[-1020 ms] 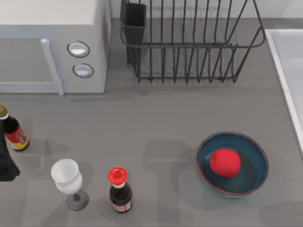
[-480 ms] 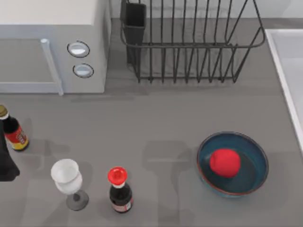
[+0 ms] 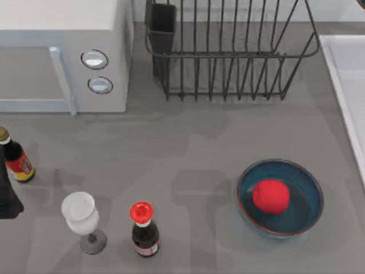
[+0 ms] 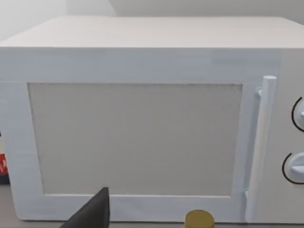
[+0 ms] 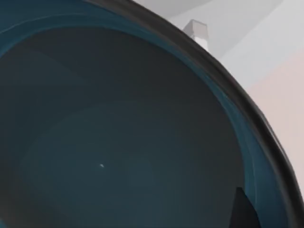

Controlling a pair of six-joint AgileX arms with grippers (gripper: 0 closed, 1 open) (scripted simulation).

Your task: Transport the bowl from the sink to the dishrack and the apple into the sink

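Note:
The teal-blue bowl [image 5: 118, 142] sits right up against my right wrist camera, its dark rim arching across the view, and one fingertip [image 5: 244, 211] of my right gripper rests inside the rim, shut on it. A sliver of its rim [image 3: 360, 3] shows at the far right corner of the top view, beyond the sink [image 3: 342, 85]. The red apple [image 3: 271, 196] lies in a second, identical bowl [image 3: 302, 214] at the front right of the table. The wire dishrack [image 3: 228, 57] stands at the back middle. My left gripper [image 3: 5, 197] is parked at the left edge.
A white microwave [image 3: 63, 51] fills the back left. A dark bottle [image 3: 17, 162], a wine glass [image 3: 80, 214] and a red-capped bottle [image 3: 142, 228] stand at the front left. The black cutlery cup [image 3: 161, 25] sits at the rack's left corner.
A sliver of the carried bowl's rim has come into the top view's far right corner. The shadows on the table have shifted. The left arm has not moved.

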